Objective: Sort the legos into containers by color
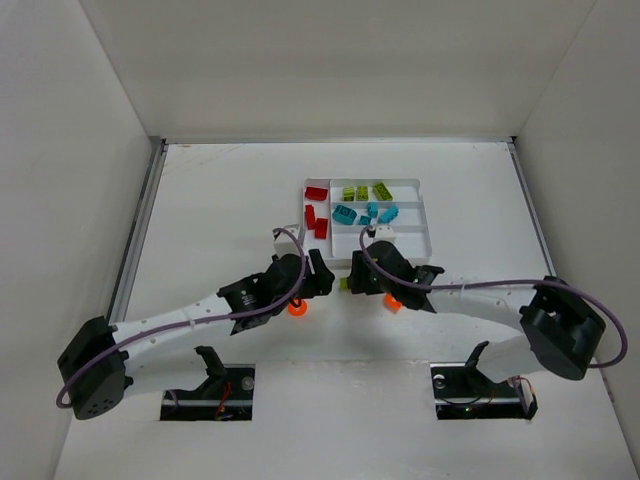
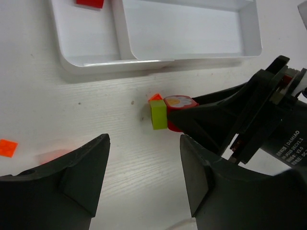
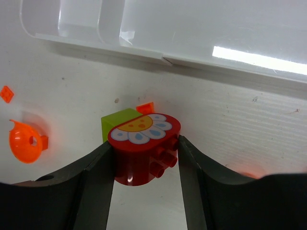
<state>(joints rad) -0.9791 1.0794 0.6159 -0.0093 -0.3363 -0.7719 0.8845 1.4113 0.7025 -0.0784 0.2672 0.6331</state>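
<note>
My right gripper [image 3: 145, 160] is shut on a red rounded brick with a flower print [image 3: 143, 143], low over the table just in front of the white tray [image 3: 192, 53]. A yellow-green brick [image 3: 116, 123] and a small orange piece [image 3: 146, 107] sit right behind it. My left gripper [image 2: 144, 165] is open and empty, its fingers pointing at that green brick [image 2: 159, 115] from a short way off. In the top view the two grippers, left [image 1: 323, 282] and right [image 1: 352, 282], nearly meet below the tray [image 1: 420, 212], which holds red [image 1: 316, 215], green [image 1: 365, 191] and teal [image 1: 365, 213] bricks.
An orange dome piece [image 3: 26, 141] and a small orange tile [image 3: 6, 93] lie left of my right gripper. A second orange piece [image 1: 392, 303] lies under the right arm. The tray's nearest long slot [image 2: 187, 28] shows nothing in it. Grey walls close in the table.
</note>
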